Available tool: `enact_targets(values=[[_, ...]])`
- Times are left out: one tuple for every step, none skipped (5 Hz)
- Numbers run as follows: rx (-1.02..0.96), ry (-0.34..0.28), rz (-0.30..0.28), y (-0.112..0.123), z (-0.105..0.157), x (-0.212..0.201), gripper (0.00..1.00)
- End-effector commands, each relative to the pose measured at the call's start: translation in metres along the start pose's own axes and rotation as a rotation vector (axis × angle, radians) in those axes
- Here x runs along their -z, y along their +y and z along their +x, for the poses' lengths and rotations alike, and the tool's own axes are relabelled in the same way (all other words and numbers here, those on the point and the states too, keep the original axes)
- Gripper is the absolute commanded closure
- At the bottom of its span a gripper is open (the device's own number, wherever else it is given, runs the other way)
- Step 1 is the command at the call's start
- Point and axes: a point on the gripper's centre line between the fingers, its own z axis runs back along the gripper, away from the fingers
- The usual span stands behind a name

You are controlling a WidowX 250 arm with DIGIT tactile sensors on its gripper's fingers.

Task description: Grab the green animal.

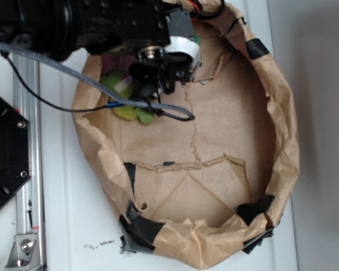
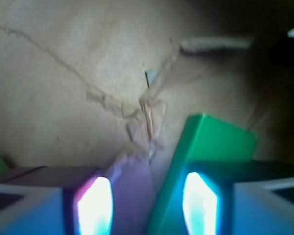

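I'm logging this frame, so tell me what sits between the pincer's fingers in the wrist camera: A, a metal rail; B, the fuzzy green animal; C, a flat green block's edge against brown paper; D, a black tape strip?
C: the wrist view shows the flat green block beside the right finger, over creased brown paper; the green animal lies elsewhere.

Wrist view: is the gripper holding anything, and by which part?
Nothing. The gripper is open over bare paper; the green block lies beside one finger, ungrasped.
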Motion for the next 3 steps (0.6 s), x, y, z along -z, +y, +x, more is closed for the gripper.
enact_targets(values=[[-0.112,-0.054,-0.067,0.003,0.023,-0.066,1.00],[-0.143,-0.096,-0.045,0.001,0.040,-0.093,1.00],[-0.129,-0.109,-0.062,-0.009,0.050,-0.098,1.00]])
